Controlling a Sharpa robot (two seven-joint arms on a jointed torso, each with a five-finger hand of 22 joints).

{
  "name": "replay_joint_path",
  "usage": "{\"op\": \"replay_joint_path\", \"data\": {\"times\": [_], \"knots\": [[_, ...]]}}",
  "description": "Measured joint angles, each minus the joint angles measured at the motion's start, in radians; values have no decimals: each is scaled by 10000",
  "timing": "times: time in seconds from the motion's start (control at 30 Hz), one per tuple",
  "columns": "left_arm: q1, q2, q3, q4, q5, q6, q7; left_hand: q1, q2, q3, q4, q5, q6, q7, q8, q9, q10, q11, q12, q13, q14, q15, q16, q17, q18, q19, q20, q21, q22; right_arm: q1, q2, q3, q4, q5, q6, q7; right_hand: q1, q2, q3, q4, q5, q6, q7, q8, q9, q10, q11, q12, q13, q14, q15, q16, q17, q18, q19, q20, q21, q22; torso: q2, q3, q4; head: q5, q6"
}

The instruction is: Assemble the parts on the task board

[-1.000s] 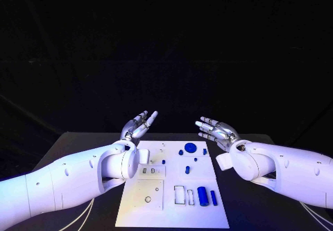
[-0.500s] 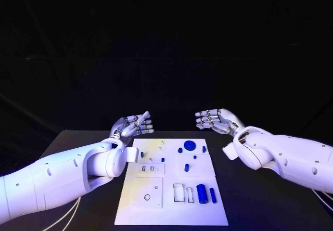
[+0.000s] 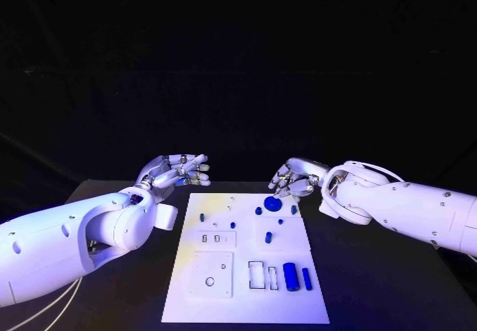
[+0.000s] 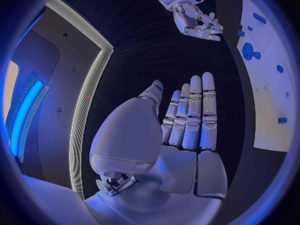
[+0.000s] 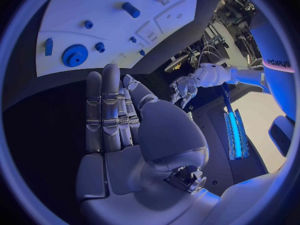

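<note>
Right hand [image 3: 293, 181], empty with fingers loosely spread, hovers well above the blue gear [image 3: 271, 204], seemingly not touching; it should descend squarely. Left hand [image 3: 177, 171] is empty too.

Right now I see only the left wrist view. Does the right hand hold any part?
Observer: No; in the right wrist view the right hand holds nothing.
Operator: Does it touch the blue gear?
Observer: No; white board shows between its fingertips and the blue gear.
Operator: What lies at the board's near end?
Observer: In the head view, a blue cylinder lies at the near right of the task board, beside a thinner blue pin.
</note>
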Motion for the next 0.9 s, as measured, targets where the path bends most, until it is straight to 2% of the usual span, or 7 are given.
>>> {"op": "replay_joint_path", "data": {"times": [0.1,0.2,0.37,0.5,0.57,0.8,0.9], "knots": [[148,-215,-1,250,-46,124,-77,0,0,-5,5,0,0,0,-54,-25,0,0,-81,-30,-25,11,-29,24,0,-37,12,0,-11,107,210,0,-98,-989,135,-369,-10,-9,243,-11,2,113,-74,-77,52,14,-14,-105,73,61,-36,1217,1208,0,375,-50,522,651,155,-7,47,-2,29],[243,-431,-8,517,-53,232,-150,0,0,-114,59,0,0,0,-121,-63,-46,46,-166,-64,-83,11,-75,52,-1,-64,39,0,-16,209,434,0,-165,-1990,254,-704,-109,-108,406,15,-231,115,-77,-160,79,-251,24,-257,61,83,-14,2118,2085,0,697,-57,929,1261,311,-23,90,-2,38],[373,-750,-16,992,-43,380,-235,-45,-45,-239,92,0,-57,56,-269,-128,-161,160,-364,-132,-188,116,-148,113,0,-178,81,0,-39,316,672,-12,-197,-3354,361,-1080,-414,-413,469,31,-471,115,-77,-356,79,-776,133,-534,-70,93,74,2803,2738,-1,888,1,1131,1654,544,-53,117,-19,58],[553,-953,-12,1206,-33,472,-268,-104,-8,-310,84,0,-21,91,-312,-147,-197,196,-420,-148,-298,119,-221,126,-1,-249,139,-66,-75,386,755,-20,-164,-4093,408,-1263,-452,-450,490,53,-486,115,-77,-413,112,-876,149,-545,-105,94,73,3289,3230,-1,1176,34,1406,2121,684,-79,120,-49,58],[614,-1061,-8,1307,-25,506,-277,-123,11,-321,73,0,-21,91,-315,-146,-197,196,-421,-148,-321,142,-234,125,-1,-278,111,-66,-76,406,784,-33,-128,-4383,435,-1336,-503,-501,537,45,-539,115,-77,-455,132,-935,144,-545,-119,94,73,3650,3599,-160,1386,39,1595,2443,753,-95,125,-56,43],[709,-1270,-10,1581,21,556,-294,-122,11,-321,73,0,-20,91,-315,-146,-197,196,-421,-147,-333,155,-268,125,-2,-305,137,-66,-83,413,920,-85,-88,-5021,529,-1477,-542,-541,593,45,-540,79,-114,-528,147,-1096,200,-545,-157,113,92,4134,4063,-162,1528,36,1756,2793,946,-114,143,-57,17],[732,-1308,-11,1664,35,565,-296,-122,12,-321,73,0,-20,91,-315,-146,-197,196,-420,-147,-333,155,-268,124,-2,-313,146,-66,-84,407,960,-100,-84,-5177,573,-1509,-542,-541,635,57,-540,78,-115,-567,157,-1131,165,-545,-171,128,107,4236,4174,-161,1599,35,1833,2897,1018,-117,151,-57,-9]]}}
